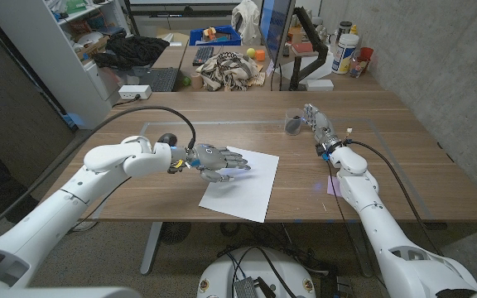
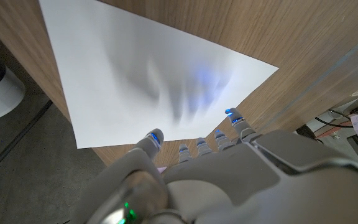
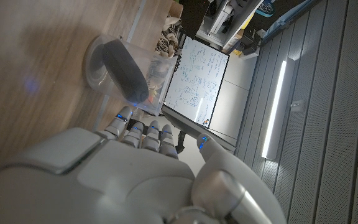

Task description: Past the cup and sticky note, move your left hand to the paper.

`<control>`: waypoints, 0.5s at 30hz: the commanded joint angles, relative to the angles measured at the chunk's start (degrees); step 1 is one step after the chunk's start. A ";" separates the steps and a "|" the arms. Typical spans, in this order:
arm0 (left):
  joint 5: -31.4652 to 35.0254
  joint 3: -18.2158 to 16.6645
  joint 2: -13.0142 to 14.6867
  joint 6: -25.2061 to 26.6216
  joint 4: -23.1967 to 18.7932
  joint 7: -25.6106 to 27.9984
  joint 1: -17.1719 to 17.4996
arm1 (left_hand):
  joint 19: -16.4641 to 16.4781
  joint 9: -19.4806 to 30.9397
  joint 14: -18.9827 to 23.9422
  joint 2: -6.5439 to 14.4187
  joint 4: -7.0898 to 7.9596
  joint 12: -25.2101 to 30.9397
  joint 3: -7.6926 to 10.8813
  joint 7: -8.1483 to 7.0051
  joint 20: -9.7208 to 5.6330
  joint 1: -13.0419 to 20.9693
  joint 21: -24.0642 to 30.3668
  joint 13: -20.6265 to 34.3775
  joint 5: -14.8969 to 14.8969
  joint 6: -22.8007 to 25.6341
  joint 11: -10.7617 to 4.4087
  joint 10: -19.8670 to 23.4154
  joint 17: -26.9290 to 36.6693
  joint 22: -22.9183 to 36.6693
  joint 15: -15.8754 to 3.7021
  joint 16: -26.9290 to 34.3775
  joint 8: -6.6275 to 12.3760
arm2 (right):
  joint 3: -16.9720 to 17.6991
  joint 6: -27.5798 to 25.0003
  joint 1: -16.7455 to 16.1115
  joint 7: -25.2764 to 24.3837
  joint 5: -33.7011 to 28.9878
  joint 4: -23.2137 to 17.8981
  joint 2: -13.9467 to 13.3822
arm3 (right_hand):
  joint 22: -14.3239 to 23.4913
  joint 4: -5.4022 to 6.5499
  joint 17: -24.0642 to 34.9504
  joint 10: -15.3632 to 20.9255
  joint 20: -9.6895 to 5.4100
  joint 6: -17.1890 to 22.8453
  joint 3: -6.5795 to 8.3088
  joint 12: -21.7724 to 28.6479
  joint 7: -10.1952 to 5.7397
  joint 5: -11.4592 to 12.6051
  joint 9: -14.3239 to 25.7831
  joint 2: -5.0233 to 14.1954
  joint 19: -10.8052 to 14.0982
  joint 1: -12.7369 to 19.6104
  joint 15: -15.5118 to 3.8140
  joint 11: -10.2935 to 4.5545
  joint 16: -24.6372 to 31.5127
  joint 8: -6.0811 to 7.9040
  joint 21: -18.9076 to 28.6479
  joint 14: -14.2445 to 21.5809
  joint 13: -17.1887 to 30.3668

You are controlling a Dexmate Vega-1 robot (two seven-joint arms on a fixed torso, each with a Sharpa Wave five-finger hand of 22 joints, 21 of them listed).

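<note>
The left hand hung over the far-left part of the sheet of paper, fingers spread apart and holding nothing; from the wrist camera its fingertips pointed down at the white paper, where their shadow fell, though I could not tell whether they touched it. The paper lay flat near the middle of the wooden table, turned a little askew, one corner close to the front edge. Over on the other side, the right hand stood well apart from the paper, its fingers reaching toward a clear cup just beside it; in its own wrist view the cup sat right past the fingertips, and I could not tell whether they touched it. A small pale sticky note lay on the table beside the right forearm, near the front edge.
</note>
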 commanded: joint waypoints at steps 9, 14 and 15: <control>2.95 0.84 0.72 -0.17 0.04 1.70 -0.09 | -14.34 0.23 -7.15 0.79 -0.13 0.04 0.60 -0.26 0.55 1.44 -0.19 0.26 -0.24 -6.25 0.07 -5.07 -0.01 0.14 -1.26 -0.10 0.19 | -0.19 0.21 0.58 -0.05 -0.46 0.95 0.41 | 0.05 -0.24 0.13 -0.30 -6.78 -0.04 0.23 0.32 0.03 0.34 0.25 4.83 0.06 0.09 -2.72 -0.30 0.18 0.33 -0.29 -0.10 0.24; 4.63 1.09 1.08 -0.13 -0.07 2.72 -0.24 | -14.45 0.24 -7.22 0.87 -0.28 0.06 0.83 -0.26 0.57 1.79 -0.26 0.26 -0.27 -6.32 0.05 -5.19 -0.05 0.15 -1.22 -0.10 0.23 | -0.21 0.23 0.77 -0.09 -0.51 1.32 0.61 | 0.05 -0.25 0.12 -0.34 -6.77 -0.08 0.21 0.31 0.05 0.35 0.25 4.82 0.09 0.08 -2.67 -0.31 0.19 0.32 -0.34 -0.08 0.24; 4.99 1.14 1.14 -0.01 -0.13 2.86 -0.27 | -14.47 0.24 -7.26 0.87 -0.29 0.04 0.85 -0.26 0.59 1.82 -0.28 0.26 -0.28 -6.36 0.05 -5.26 -0.05 0.15 -1.22 -0.11 0.23 | -0.22 0.21 0.81 -0.14 -0.54 1.40 0.67 | 0.05 -0.25 0.12 -0.35 -6.75 -0.08 0.21 0.30 0.06 0.35 0.25 4.82 0.10 0.08 -2.66 -0.32 0.19 0.32 -0.35 -0.07 0.24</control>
